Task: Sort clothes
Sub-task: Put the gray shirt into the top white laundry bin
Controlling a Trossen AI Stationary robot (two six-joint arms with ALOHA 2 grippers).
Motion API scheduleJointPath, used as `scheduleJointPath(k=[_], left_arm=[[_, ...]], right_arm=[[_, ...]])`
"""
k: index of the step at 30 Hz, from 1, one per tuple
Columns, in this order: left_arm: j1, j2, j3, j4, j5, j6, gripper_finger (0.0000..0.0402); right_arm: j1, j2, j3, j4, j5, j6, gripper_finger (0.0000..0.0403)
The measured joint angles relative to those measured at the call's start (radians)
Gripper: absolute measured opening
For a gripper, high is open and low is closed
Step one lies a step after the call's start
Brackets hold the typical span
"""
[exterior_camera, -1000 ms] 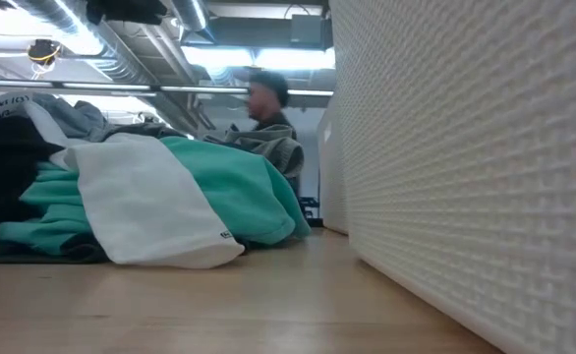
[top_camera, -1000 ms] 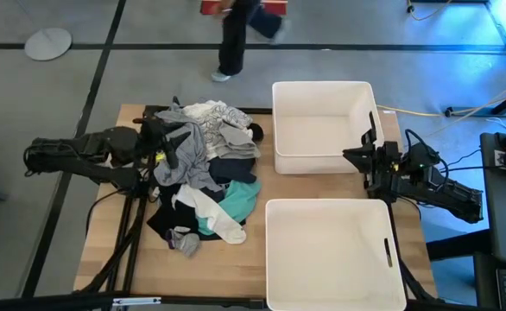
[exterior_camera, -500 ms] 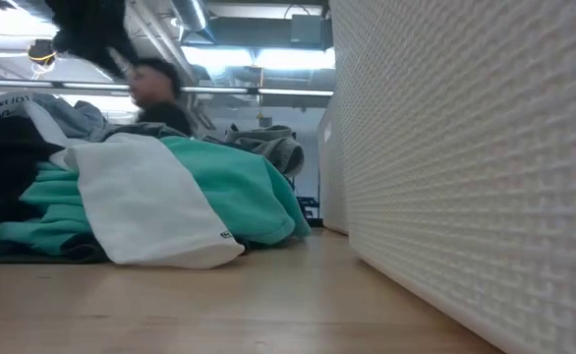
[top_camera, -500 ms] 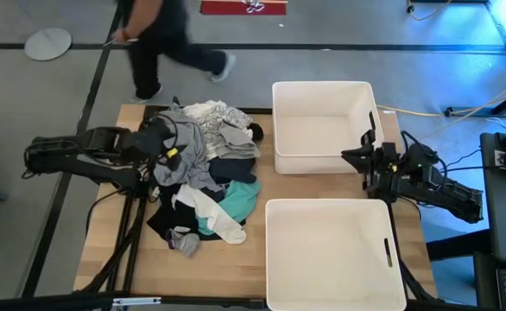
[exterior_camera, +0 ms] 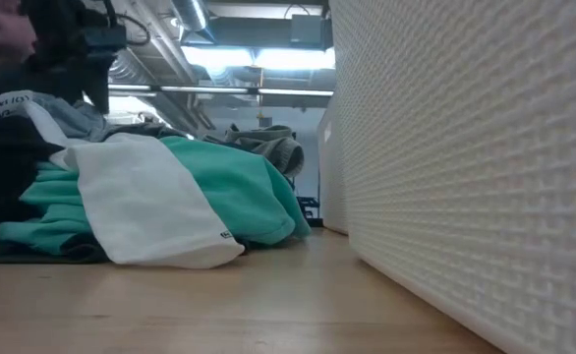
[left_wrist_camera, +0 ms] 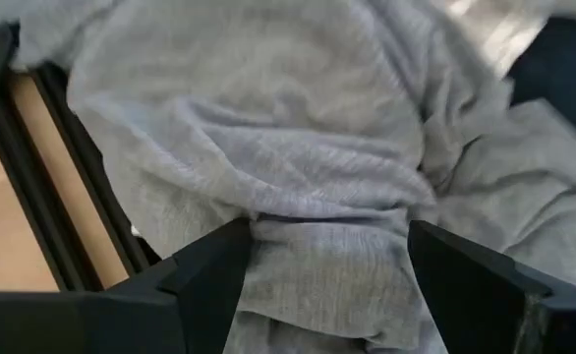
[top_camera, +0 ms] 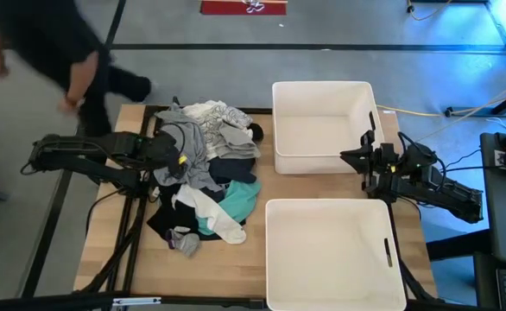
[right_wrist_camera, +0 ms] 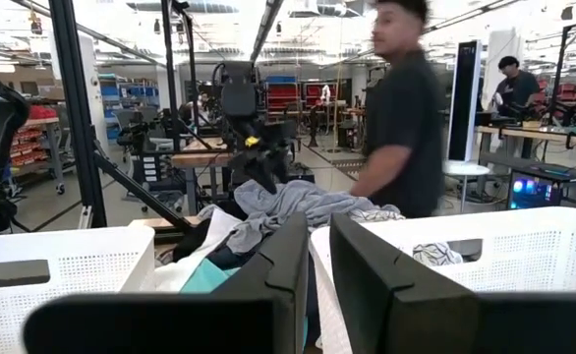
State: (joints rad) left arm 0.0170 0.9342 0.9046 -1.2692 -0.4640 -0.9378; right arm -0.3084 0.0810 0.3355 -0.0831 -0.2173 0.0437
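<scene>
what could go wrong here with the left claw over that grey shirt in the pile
The open left claw straddles a fold of the light grey garment, which lies tangled in the clothes pile; lifting might drag neighbours along. It sits near the table edge, so pieces could slide off. A person is walking close by.

Left arm point(top_camera: 80, 154) showing matte black links, looping black cables; left gripper point(left_wrist_camera: 327, 258) showing broad black angular fingers.

Clothes point(top_camera: 205, 168): heaped on table point(top_camera: 106, 250), left of two bins point(top_camera: 322, 125); left gripper point(top_camera: 173, 155) among them.
</scene>
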Motion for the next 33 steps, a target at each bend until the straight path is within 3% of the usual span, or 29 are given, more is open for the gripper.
scheduleJointPath(k=[5, 15, 22, 29, 33], left_arm=[[0.028, 0.015, -0.064, 0.038, 0.045, -0.034, 0.0269], [0.095, 0.025, -0.244, 0.363, 0.043, 0.084, 0.0254], [0.114, 0.025, -0.31, 0.466, 0.037, 0.165, 0.0164], [0.114, 0.018, -0.273, 0.46, 0.01, 0.305, 0.0049], [0.114, 0.017, -0.187, 0.459, -0.047, 0.405, 0.0042]], right_arm=[[0.0, 0.0, -0.024, 0.004, 0.0, 0.0, 0.005], [0.0, 0.0, -0.037, 0.013, 0.0, 0.0, 0.005], [0.0, 0.0, -0.037, 0.013, 0.0, 0.0, 0.005], [0.0, 0.0, -0.037, 0.013, 0.0, 0.0, 0.005], [0.0, 0.0, -0.037, 0.013, 0.0, 0.0, 0.005]])
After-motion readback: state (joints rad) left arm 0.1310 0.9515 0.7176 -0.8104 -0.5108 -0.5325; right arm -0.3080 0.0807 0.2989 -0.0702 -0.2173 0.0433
